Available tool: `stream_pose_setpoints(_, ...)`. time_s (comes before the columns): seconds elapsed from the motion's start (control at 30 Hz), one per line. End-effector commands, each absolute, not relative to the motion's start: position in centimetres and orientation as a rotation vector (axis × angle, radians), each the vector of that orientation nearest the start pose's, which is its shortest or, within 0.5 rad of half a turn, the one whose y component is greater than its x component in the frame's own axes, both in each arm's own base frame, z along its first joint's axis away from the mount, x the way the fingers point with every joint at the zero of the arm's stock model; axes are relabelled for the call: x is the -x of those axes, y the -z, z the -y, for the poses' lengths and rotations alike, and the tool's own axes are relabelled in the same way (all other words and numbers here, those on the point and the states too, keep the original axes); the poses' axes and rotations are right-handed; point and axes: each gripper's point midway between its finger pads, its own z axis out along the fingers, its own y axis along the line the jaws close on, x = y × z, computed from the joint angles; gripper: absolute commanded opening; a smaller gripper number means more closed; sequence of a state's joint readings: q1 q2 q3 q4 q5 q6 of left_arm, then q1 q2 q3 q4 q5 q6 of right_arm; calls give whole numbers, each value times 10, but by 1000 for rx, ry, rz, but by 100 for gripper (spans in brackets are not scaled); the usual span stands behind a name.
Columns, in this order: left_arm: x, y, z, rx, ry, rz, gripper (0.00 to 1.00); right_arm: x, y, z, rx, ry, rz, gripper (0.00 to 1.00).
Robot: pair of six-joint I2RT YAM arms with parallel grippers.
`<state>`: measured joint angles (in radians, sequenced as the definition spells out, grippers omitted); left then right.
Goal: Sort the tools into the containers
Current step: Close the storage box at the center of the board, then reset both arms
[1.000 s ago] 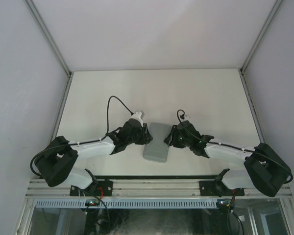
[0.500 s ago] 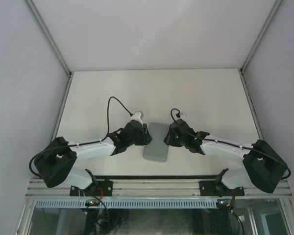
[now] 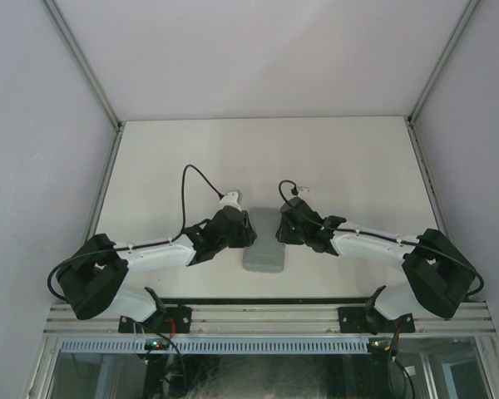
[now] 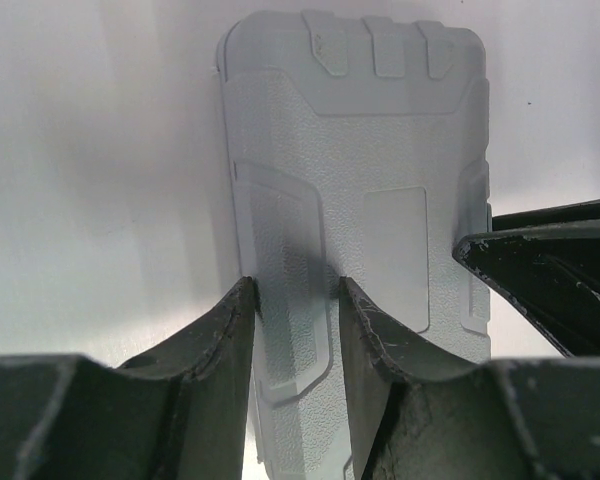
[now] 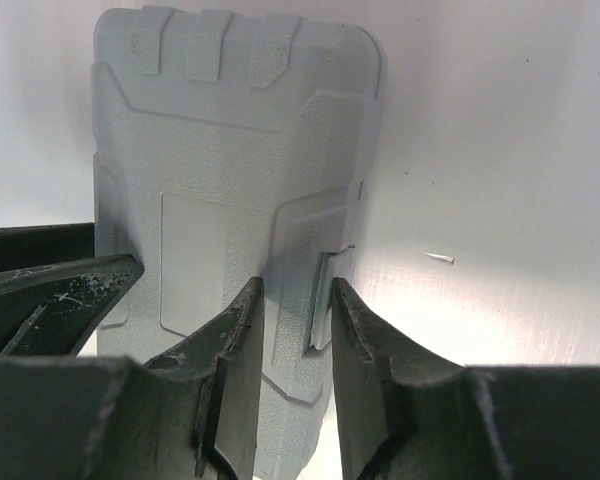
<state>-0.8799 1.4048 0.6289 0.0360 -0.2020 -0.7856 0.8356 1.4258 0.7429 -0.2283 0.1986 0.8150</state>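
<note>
My left hand is pointing down at the grey tool case. Its two fingers are standing a little apart, with only a narrow gap. Through this gap I am seeing the textured lid of the case, in shadow. The outer finger is sitting at the long edge of the case nearest to this hand, and the inner finger is over the lid. I cannot tell whether they are pinching that edge or only resting there.

My right hand is mirroring this at the opposite long edge. Its fingers are also slightly parted, and the rim of the case, with a small notch in it, is running down between them. Here too I cannot tell if the hand is grasping or free.

The case is lying closed and flat on the white table, between my two hands. Its three moulded tabs are at the end far from both hands. Across the lid from each hand, a dark finger of the other hand is showing at the opposite edge.
</note>
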Motion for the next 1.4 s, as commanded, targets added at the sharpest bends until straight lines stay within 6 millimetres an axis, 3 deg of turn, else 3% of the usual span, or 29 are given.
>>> stream_pose_setpoints(0.0,-180,-19,268,-128,594,-2589,40,-215,-38,-259,39,-469,-2566,6)
stream_pose_setpoints(0.3,-207,-66,253,-120,484,-2448,52,-229,-103,-259,142,-586,-2373,34)
stream_pose_setpoints(0.5,-222,-110,235,-64,463,-2328,61,-231,-142,-240,134,-596,-2263,44)
stream_pose_setpoints(0.67,-225,-156,220,-35,504,-2211,66,-222,-171,-226,241,-595,-2169,54)
stream_pose_setpoints(0.97,-224,-235,161,76,440,-1967,81,-206,-221,-180,192,-573,-2005,87)
stream_pose_setpoints(1.17,-212,-252,113,197,364,-1879,99,-201,-229,-150,112,-510,-1948,100)
stream_pose_setpoints(1.37,-197,-235,76,299,285,-1879,100,-188,-214,-129,53,-483,-1968,100)
